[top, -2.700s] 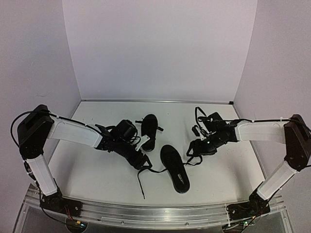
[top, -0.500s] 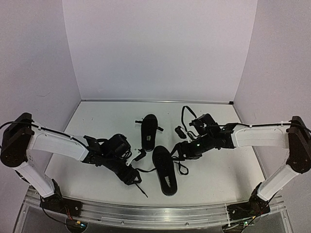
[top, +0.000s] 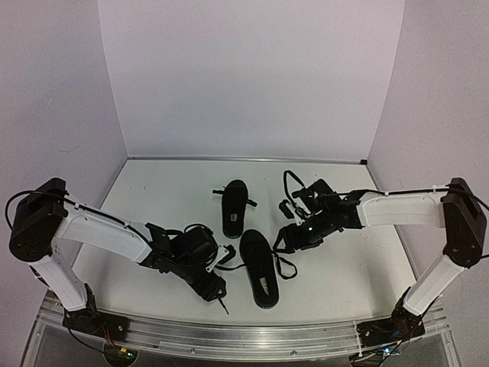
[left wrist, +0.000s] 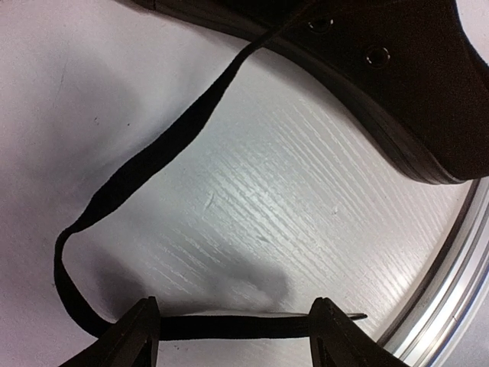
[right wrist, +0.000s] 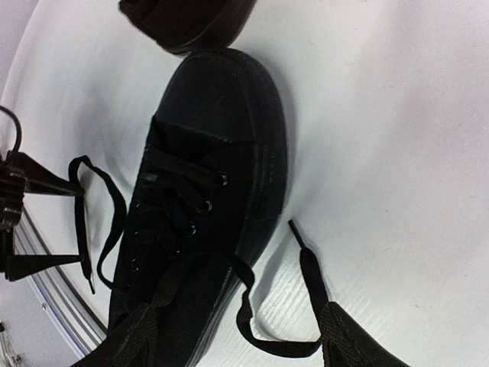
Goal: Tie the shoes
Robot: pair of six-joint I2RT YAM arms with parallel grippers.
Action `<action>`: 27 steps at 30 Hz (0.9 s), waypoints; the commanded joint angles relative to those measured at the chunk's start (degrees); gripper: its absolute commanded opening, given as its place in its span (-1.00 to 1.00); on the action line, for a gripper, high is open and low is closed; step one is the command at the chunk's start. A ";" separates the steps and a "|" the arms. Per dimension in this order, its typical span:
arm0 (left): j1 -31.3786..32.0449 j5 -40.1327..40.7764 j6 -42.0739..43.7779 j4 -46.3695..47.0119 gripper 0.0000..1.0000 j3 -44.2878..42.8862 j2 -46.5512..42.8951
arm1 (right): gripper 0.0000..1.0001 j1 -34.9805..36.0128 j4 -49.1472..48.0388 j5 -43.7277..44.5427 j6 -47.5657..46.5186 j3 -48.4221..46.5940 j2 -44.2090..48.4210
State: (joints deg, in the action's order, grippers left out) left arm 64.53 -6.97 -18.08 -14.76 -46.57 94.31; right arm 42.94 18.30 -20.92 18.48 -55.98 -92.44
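Two black shoes lie on the white table: the far shoe [top: 234,206] and the near shoe [top: 258,266]. My left gripper [top: 216,289] is low at the near shoe's left side. In the left wrist view it [left wrist: 237,336] is open, and a flat black lace [left wrist: 153,160] from the near shoe [left wrist: 412,92] loops down and lies across the gap between its fingers. My right gripper [top: 284,241] is at the near shoe's right side. It [right wrist: 237,344] is open, with one finger over the shoe [right wrist: 206,191] and the other over the shoe's right lace [right wrist: 306,267].
The aluminium rail [top: 229,329] along the table's front edge runs close to my left gripper and shows in the left wrist view [left wrist: 458,267]. The far shoe's heel [right wrist: 187,19] almost touches the near shoe's toe. White walls enclose the back and sides.
The near shoe has slid left and nearer since the earliest frame, and both arms followed it. In the last half second my left gripper moved slightly right, toward the front rail.
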 commanded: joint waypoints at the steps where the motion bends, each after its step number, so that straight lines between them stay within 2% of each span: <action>1: 2.18 3.69 -1.39 -1.81 0.37 -2.80 1.78 | 0.30 -0.64 1.54 7.52 -0.66 -2.67 -1.44; 6: 2.35 4.63 -2.36 -2.22 0.39 -1.37 -1.02 | 0.24 -0.65 1.41 7.95 -1.44 -2.50 -3.53; 11: 2.35 4.69 -3.71 -2.53 0.40 -0.90 -3.88 | 0.06 -0.65 1.47 8.84 -2.95 -2.18 -7.50; 16: 2.24 4.91 -6.75 -3.25 0.38 0.09 -6.98 | 0.04 -0.57 0.10 7.36 -3.97 -1.46 -9.44; 23: 2.52 3.43 -10.22 -2.20 0.36 2.06 -6.17 | -0.02 0.83 -0.20 7.39 -4.68 -1.97 -12.22; 27: 4.39 5.98 -10.84 -3.59 0.36 1.19 -4.47 | -0.07 2.22 0.20 9.92 -4.28 -1.64 -12.97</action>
State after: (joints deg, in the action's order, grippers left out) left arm 67.10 -3.07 -26.98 -17.68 -44.71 88.92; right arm 43.52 17.48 -13.83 14.59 -57.24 -103.21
